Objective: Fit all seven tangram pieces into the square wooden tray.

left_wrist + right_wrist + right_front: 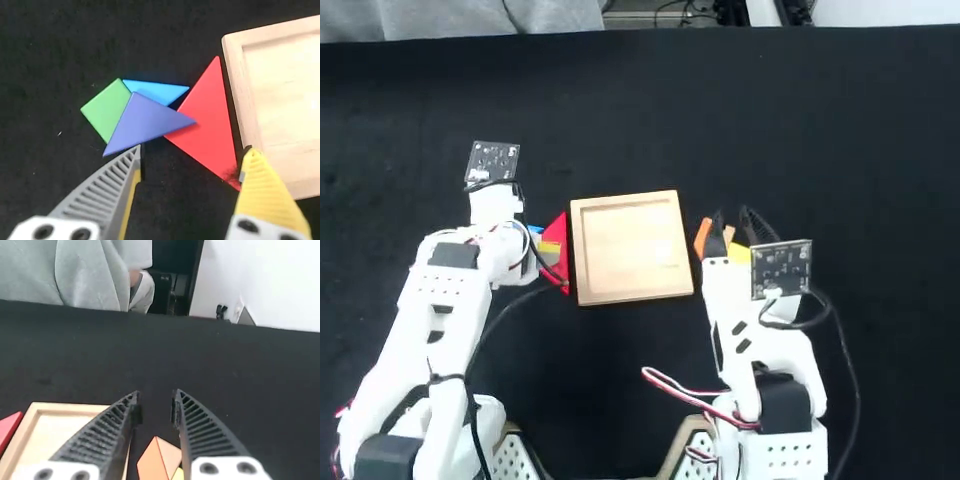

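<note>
I find the square wooden tray [628, 246] empty. Left pincer [194, 151] open astride the large red triangle [207, 120] just beside the tray, evidently lined up for pickup; right pincer [155, 396] parted, holding nothing.

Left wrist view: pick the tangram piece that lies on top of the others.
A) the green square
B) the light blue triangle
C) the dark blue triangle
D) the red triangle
C: the dark blue triangle is seen whole and covers parts of the green square, the light blue triangle and the near edge of the red triangle.
</note>
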You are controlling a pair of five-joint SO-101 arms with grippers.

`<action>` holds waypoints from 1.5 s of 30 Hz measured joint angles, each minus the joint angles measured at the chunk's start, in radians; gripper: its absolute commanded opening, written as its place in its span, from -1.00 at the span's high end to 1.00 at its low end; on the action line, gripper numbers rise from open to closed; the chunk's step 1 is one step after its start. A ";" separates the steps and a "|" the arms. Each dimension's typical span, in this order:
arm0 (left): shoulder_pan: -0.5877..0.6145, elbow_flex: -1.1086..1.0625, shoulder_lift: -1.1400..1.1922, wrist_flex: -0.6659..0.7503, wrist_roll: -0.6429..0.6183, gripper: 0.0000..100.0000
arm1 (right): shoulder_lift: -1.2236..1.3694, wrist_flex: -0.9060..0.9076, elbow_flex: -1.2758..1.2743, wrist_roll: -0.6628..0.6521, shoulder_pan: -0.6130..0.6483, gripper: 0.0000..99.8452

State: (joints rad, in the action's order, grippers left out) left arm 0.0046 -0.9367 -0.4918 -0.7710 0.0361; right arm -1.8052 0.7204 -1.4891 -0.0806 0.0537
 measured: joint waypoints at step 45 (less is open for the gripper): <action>0.221 -0.012 -0.055 0.066 0.222 0.38 | 1.049 -0.397 0.198 -0.100 0.017 0.79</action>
State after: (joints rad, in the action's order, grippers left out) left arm 0.2256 -0.9490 -0.5470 -0.7050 0.2585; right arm -0.7557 0.3230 -1.2912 -0.1803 0.0706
